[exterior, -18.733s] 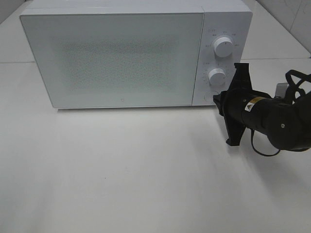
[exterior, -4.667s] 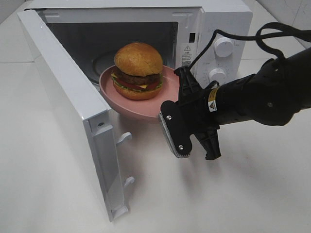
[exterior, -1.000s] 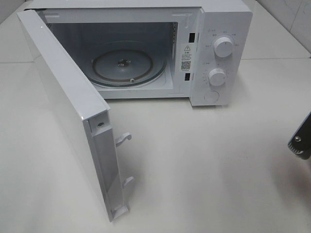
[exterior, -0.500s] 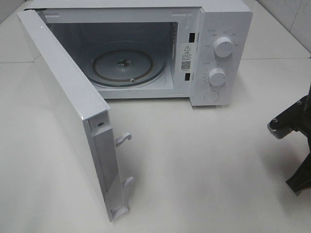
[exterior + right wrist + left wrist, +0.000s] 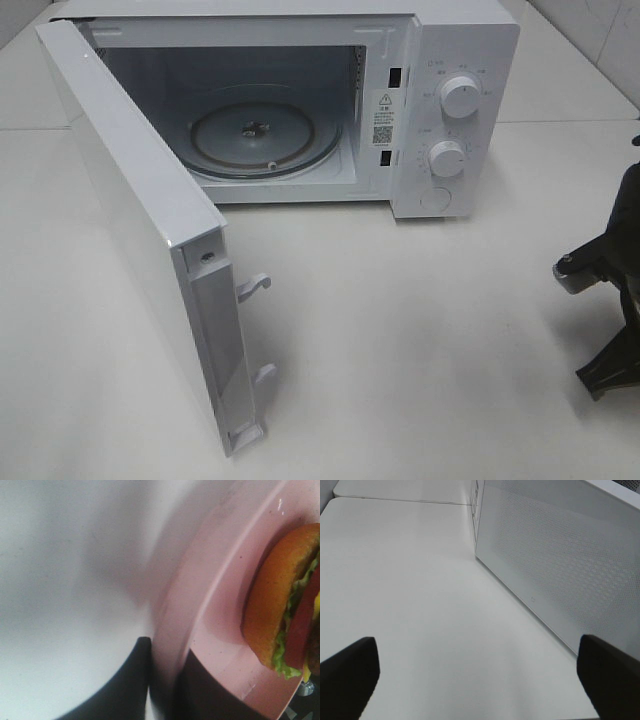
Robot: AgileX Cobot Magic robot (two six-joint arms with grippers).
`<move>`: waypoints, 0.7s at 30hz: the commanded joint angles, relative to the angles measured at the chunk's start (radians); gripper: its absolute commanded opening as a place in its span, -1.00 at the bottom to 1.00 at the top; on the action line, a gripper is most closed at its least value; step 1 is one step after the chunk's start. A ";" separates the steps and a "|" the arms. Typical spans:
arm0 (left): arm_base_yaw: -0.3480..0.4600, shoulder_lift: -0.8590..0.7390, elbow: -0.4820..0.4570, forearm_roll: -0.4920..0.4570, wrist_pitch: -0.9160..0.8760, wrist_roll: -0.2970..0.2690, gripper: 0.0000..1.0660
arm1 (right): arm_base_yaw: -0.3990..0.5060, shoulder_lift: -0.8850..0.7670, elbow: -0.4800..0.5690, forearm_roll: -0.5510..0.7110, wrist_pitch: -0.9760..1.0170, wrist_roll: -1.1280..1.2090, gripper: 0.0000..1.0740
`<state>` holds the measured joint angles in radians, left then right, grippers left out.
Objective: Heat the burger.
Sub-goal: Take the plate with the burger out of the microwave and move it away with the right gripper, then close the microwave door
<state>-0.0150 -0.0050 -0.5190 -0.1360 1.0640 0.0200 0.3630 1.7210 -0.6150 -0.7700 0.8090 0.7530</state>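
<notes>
A white microwave (image 5: 300,110) was seen on the white tabletop (image 5: 420,340), and it is taken here as the landmark. Its door (image 5: 150,230) was swung wide open toward the front on the hinge side, and inside the cavity only the glass turntable (image 5: 265,137) was visible, with nothing placed on it. On the control side of the microwave two round knobs (image 5: 460,97) were seen, one above the other. The burger (image 5: 292,610) was not inside the microwave; it was shown only in the right wrist view, where it rested on a pink plate (image 5: 215,605), with the brown bun, green lettuce and red tomato visible at its edge. The right tool (image 5: 162,680) was closed on the rim of this plate, with one dark finger on each side of the rim. In the high view only a dark part of the right arm (image 5: 610,300) was seen at the edge of the picture, well apart from the microwave on its control side, and the plate was not seen there. The left tool (image 5: 480,680) was held wide open with nothing between its fingers (image 5: 350,675), over the bare tabletop just beside the outer face of the open door.
</notes>
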 commanded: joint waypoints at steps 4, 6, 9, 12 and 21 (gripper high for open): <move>0.005 -0.012 0.003 0.001 0.001 -0.005 0.88 | -0.012 0.014 -0.003 -0.049 0.035 0.023 -0.82; 0.005 -0.012 0.003 0.001 0.001 -0.005 0.88 | -0.012 0.014 -0.003 -0.048 0.035 0.023 -0.78; 0.005 -0.012 0.003 0.001 0.001 -0.005 0.88 | -0.012 0.014 -0.003 -0.048 0.035 0.022 -0.75; 0.005 -0.012 0.003 0.001 0.001 -0.005 0.88 | -0.012 0.013 -0.003 -0.045 0.036 0.019 -0.63; 0.005 -0.012 0.003 0.001 0.001 -0.005 0.88 | -0.012 -0.074 -0.072 0.111 0.029 -0.128 0.05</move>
<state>-0.0150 -0.0050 -0.5190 -0.1360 1.0640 0.0200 0.3550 1.6930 -0.6660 -0.7150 0.8370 0.6850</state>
